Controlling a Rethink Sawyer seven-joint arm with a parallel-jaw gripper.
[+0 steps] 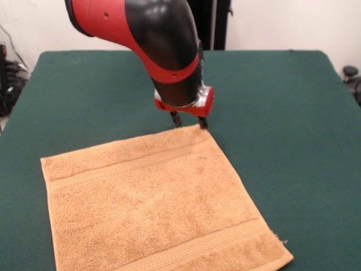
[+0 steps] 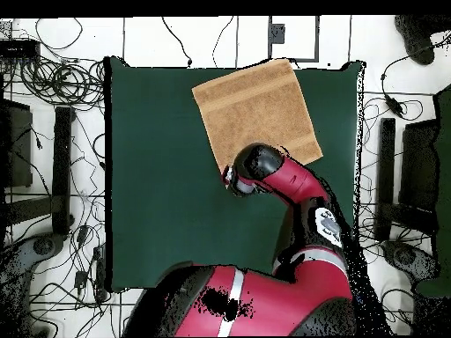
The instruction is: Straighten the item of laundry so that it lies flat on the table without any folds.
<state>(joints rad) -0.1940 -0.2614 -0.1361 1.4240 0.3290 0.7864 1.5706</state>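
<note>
The tan-orange towel (image 1: 158,203) lies spread out on the green table (image 1: 282,113), roughly square, with a woven band near its far and near edges and no fold showing. Its near edge runs off the bottom of the front view. My gripper (image 1: 189,121) hangs just above the towel's far corner, open, with nothing between its two dark fingertips (image 1: 203,122); one tip is at the corner's edge. In the overhead view the towel (image 2: 255,110) lies toward the table's (image 2: 158,176) top edge, and the arm's wrist covers the gripper (image 2: 230,176) at the towel's lower left corner.
Green cloth surrounds the towel on the left, right and far side in the front view. Cables and equipment (image 2: 53,106) lie on the floor around the table. The red and black arm (image 2: 299,194) reaches over the table's lower right part.
</note>
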